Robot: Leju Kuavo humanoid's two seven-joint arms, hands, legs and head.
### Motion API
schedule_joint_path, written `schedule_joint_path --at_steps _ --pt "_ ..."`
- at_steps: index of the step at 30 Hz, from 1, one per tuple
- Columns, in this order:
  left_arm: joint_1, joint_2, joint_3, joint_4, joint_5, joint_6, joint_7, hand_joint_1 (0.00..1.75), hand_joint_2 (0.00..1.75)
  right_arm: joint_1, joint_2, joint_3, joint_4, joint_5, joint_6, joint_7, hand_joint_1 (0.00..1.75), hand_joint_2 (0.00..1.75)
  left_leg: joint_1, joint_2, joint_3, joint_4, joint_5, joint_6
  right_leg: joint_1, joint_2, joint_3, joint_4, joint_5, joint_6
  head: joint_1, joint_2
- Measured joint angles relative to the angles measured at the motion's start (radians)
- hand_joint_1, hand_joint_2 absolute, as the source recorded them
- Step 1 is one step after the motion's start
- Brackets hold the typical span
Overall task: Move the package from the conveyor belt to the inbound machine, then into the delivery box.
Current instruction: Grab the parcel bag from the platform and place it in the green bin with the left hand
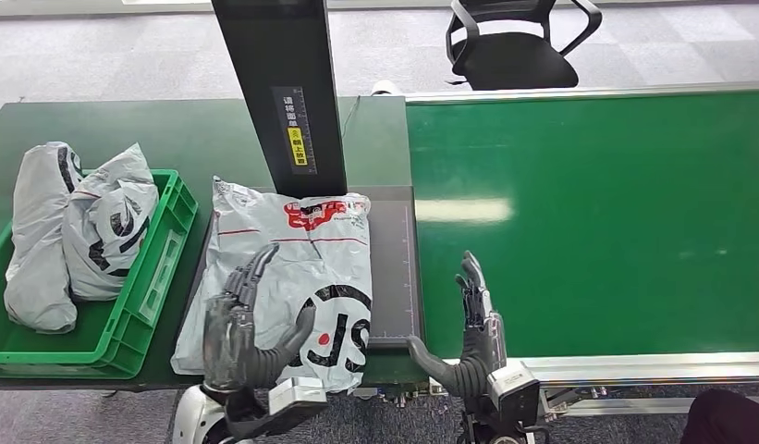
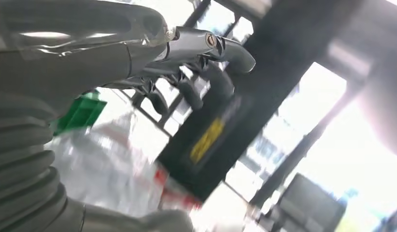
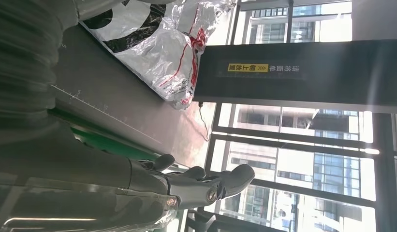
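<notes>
Far left: a green crate [image 1: 163,242] on the dark green table [image 1: 190,129], packed with grey bagged parcels [image 1: 75,231]. Just right of the crate lay the package [image 1: 292,268] — white-grey plastic with red print at its far end and a black logo near — flat on the inbound machine's grey scanning plate [image 1: 394,268], its left edge spilling past the plate. Stood over its far end: the machine's black post [image 1: 283,88], yellow label on the face. Left hand [image 1: 241,333] raised over the package's near-left corner, fingers spread and pointing away, thumb out to the right; gripped nothing, though actual contact with the plastic possibly hidden beneath the palm. Right hand [image 1: 468,333] held upright at the plate's near-right corner, beside the seam with the green conveyor belt [image 1: 588,222] — released, fingers extended, thumb angled toward the plate. Far right, beyond the belt: a black office chair [image 1: 514,42] on grey floor.
</notes>
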Motion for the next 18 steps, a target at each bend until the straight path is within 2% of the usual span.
schedule_joint_path --at_steps 4,18 --pt "-0.021 0.023 -0.027 0.102 -0.082 -0.085 0.055 0.0 1.75 -0.008 0.0 -0.006 0.006 0.0 0.013 0.002 0.0 1.75 0.0 0.0 -0.001 0.0 0.0 0.0 0.0 0.0 -0.001 0.0 0.0 0.0 0.0 0.0" --pt "-0.079 0.039 -0.052 0.275 -0.075 -0.115 0.067 0.0 1.75 -0.014 0.0 -0.018 0.02 0.012 0.021 0.008 0.0 1.75 0.0 0.0 -0.001 0.0 0.0 0.0 0.0 0.0 -0.001 0.0 0.0 0.0 0.0 0.0"
